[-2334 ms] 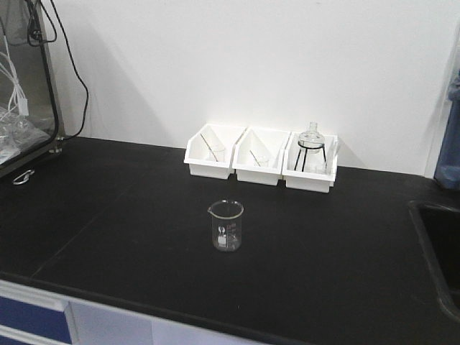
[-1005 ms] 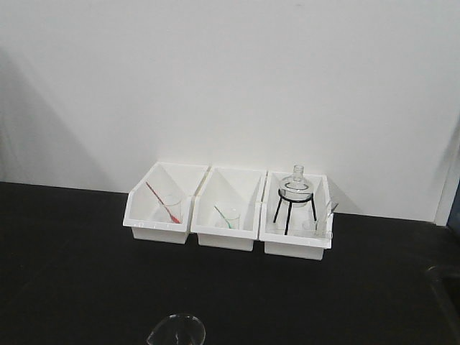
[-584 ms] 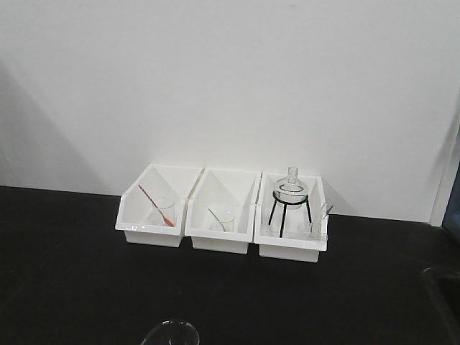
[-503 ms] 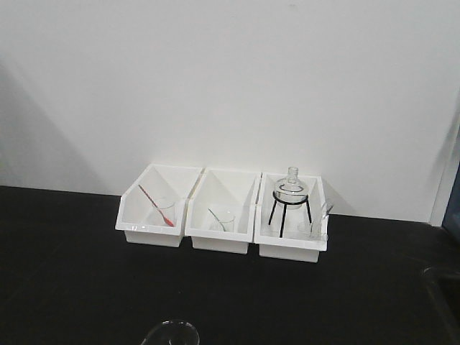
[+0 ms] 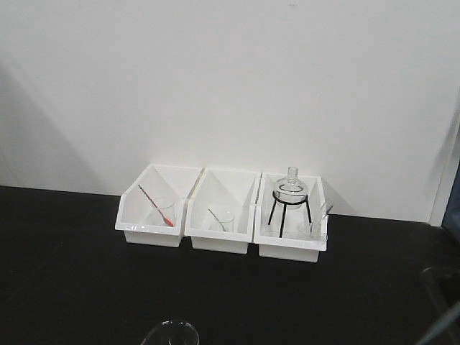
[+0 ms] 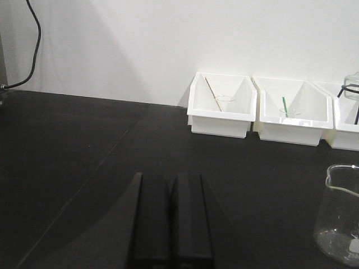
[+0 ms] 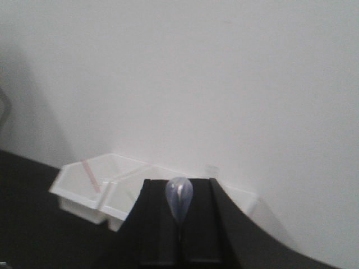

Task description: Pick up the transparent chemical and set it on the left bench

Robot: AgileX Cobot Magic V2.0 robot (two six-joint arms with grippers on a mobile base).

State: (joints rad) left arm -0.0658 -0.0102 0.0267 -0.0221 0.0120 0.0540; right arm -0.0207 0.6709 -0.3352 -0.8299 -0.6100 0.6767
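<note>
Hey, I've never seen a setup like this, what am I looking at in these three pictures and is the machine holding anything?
This is a two-armed robot at a lab bench. One picture comes from a front camera; the other two from cameras on each wrist, looking along the jaws.

On the black left bench stand three white bins: one with a red pipette, one with a green pipette, one with a flask on a black stand. A glass beaker sits nearer.

The left gripper is shut and empty. The right gripper is shut on the transparent chemical, a clear pipette with its bulb showing.
</note>
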